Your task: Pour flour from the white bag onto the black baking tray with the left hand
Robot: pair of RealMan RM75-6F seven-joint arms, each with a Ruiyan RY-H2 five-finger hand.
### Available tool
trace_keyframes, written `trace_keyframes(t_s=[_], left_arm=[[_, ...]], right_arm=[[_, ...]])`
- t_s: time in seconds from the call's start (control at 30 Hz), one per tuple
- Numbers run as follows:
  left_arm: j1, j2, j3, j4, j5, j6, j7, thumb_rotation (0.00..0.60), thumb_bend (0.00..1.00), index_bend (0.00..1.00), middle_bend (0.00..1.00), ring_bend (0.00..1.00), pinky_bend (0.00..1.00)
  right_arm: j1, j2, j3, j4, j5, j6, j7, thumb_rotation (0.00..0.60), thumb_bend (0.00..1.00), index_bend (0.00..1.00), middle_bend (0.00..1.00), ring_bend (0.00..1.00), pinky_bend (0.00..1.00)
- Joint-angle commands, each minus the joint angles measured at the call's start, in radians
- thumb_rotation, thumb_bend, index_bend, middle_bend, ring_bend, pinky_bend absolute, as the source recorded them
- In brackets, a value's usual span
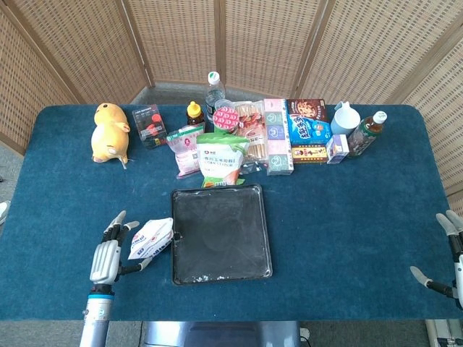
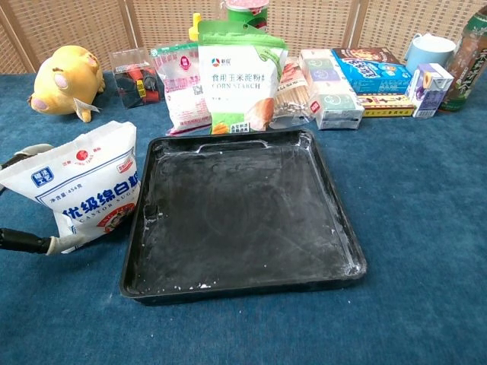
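Note:
The white flour bag with blue and red print stands on the blue cloth just left of the black baking tray. The chest view shows the bag upright beside the tray, whose floor carries a thin dusting of white powder. My left hand is close on the bag's left with its fingers spread; its fingertips reach the bag's lower left edge and another finger shows at its upper left. It holds nothing. My right hand is open at the far right table edge.
A row of groceries lines the back: a corn starch pouch, pink bag, bottles, boxes, a green-tea bottle. A yellow plush toy lies at back left.

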Motion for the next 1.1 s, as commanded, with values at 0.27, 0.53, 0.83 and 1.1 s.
trace_keyframes(t_s=[0.27,0.53,0.83,1.1], left_arm=[[-0.044,-0.085,-0.054,0.096,-0.026,-0.017,0.036,0.600,0.06,0.20,0.00,0.00,0.11],[-0.055,-0.138,-0.085,0.168,0.001,0.051,0.022,0.600,0.24,0.55,0.50,0.48,0.55],[-0.058,-0.148,-0.089,0.202,0.017,0.078,-0.015,0.600,0.35,0.78,0.69,0.66,0.65],[-0.059,-0.064,-0.096,0.176,0.067,0.118,-0.109,0.600,0.39,0.83,0.75,0.71,0.68]], right_arm=[[-0.005,0.012,0.003,0.004,0.005,0.007,0.029,0.600,0.02,0.01,0.00,0.00,0.00],[-0.006,0.011,0.003,0.002,0.006,0.007,0.029,0.600,0.02,0.01,0.00,0.00,0.00],[-0.006,0.011,0.005,0.005,0.009,0.006,0.032,0.600,0.02,0.01,0.00,0.00,0.00],[-0.006,0.010,0.004,0.003,0.009,0.005,0.027,0.600,0.02,0.01,0.00,0.00,0.00]])
